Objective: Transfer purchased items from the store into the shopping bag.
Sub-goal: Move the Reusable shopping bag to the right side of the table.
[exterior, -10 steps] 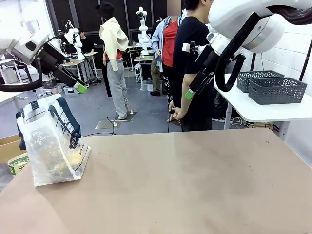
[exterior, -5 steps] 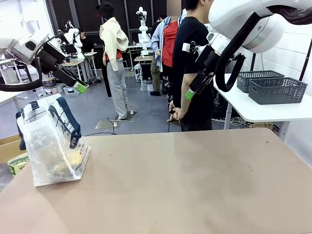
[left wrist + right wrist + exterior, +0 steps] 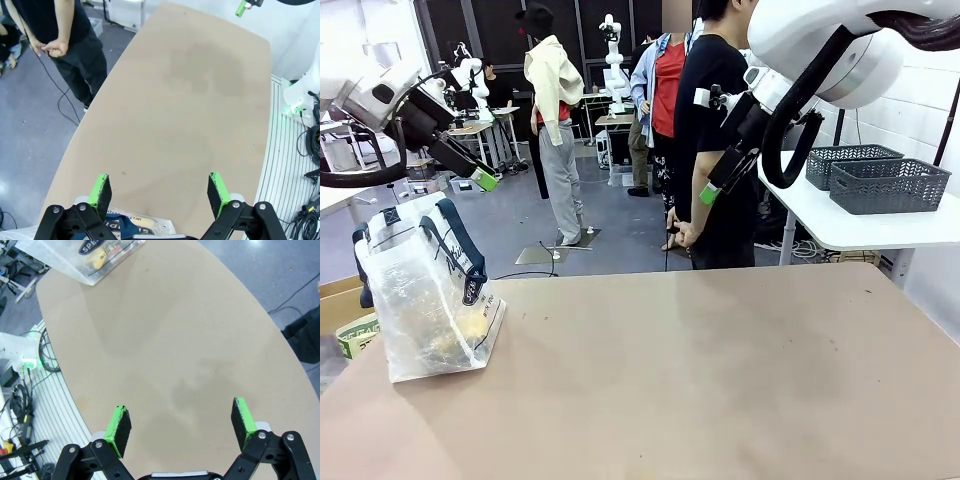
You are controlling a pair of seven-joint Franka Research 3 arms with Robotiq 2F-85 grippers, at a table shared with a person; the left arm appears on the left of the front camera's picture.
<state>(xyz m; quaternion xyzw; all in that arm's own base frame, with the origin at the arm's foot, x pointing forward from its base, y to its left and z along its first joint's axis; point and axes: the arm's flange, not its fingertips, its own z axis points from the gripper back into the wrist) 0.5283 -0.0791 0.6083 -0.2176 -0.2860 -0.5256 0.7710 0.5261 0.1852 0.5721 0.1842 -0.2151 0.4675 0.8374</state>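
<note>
Front view: shopping bag [image 3: 425,300] standing on table [image 3: 720,380] near its left edge, yellowish packaged goods [image 3: 455,335] showing through plastic. Am holding left gripper [image 3: 159,187] raised above bag, jaws spread wide, gripping nothing. Am holding right gripper [image 3: 181,427] high over bare tan tabletop, jaws wide apart too, nothing between. Person [image 3: 715,150] standing at far edge, hands clasped. Grey baskets [image 3: 885,183] sitting on white side table at right.

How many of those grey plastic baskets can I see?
2, both on the white side table at the right: a near basket and a far basket partly hidden behind it. More could be hidden.
</note>
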